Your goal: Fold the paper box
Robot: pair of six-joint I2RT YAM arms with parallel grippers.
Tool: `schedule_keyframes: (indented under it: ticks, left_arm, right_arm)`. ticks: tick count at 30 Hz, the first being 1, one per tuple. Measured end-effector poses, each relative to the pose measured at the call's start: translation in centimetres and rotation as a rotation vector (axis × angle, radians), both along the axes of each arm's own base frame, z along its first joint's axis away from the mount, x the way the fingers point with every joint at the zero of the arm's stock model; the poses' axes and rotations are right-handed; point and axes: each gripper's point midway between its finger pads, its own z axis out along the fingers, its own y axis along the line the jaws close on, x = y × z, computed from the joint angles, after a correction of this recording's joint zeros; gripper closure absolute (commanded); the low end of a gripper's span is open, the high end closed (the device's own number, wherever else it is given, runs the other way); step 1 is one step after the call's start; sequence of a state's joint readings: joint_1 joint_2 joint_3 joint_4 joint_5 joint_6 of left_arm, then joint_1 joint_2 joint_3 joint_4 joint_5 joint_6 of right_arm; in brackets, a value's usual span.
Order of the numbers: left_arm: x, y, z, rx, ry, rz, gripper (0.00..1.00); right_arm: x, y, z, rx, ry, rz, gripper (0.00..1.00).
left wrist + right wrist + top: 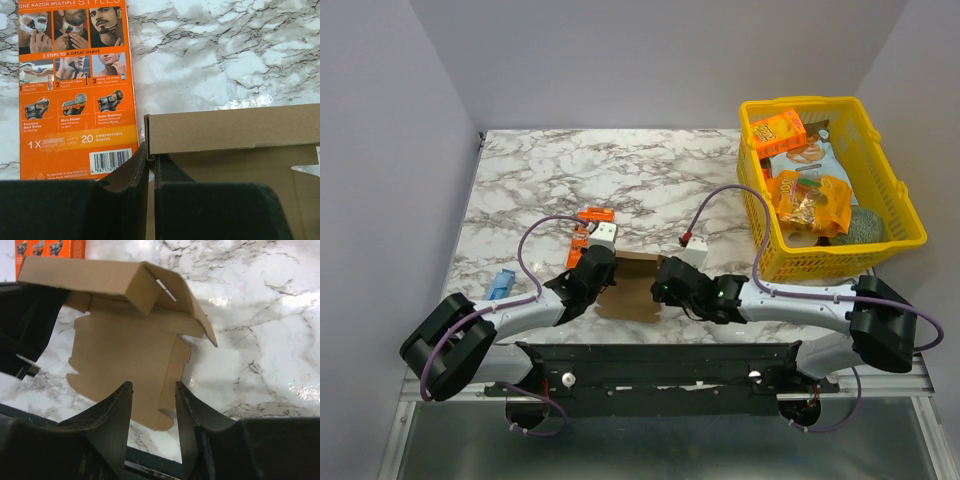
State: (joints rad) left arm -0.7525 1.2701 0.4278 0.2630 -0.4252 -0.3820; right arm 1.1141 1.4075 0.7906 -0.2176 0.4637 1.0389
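We find the paper box [130,355] on the table [225,50] between the two grippers. Its flat sheet lies directly ahead of the right gripper [154,395], and its raised far flap runs across the tips of the left gripper [150,160]. The left gripper is nearly closed, pinching the left end of that upright flap, with only a thin slit between its fingers. The right gripper stands about half open and holds nothing; the sheet's tabbed near edge lies just past its fingertips, and we cannot tell whether they touch. Bare table lies open ahead and to the right of the right gripper. To the left of the left gripper, a razor pack [75,90] lies just beside the flap's corner. The board is plain brown and matt, die-cut with notches and a slot. The table is glossy with grey marble veining, and the pack is orange print. The right wrist view best shows the tilted side wall. The top and right wrist views show the sheet near the table's front edge, and only the top view shows a yellow mesh basket [820,262] well off to the right.
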Motion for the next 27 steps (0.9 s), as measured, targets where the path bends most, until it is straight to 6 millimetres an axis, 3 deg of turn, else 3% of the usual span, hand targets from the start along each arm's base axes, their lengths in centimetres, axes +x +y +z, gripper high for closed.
schedule_keyframes:
  ticks: [7,13,18,27]
  left_arm:
    - [-0.1,-0.1,0.3,-0.014,-0.005,-0.009,1.00]
    - [-0.2,-0.4,0.8,-0.034,-0.013,-0.022,1.00]
    - [-0.3,-0.6,0.8,-0.044,-0.009,-0.032,1.00]
    - [-0.5,-0.4,0.8,-0.050,-0.014,-0.030,1.00]
  right_arm:
    - [0.3,0.9,1.4,-0.020,-0.035,-0.001,0.49]
    - [2.9,-0.8,-0.5,-0.081,-0.002,-0.054,0.51]
    - [4.8,-2.2,-0.9,-0.087,0.016,-0.084,0.51]
    - [5.7,-2.5,-3.0,-0.100,0.077,-0.071,0.52]
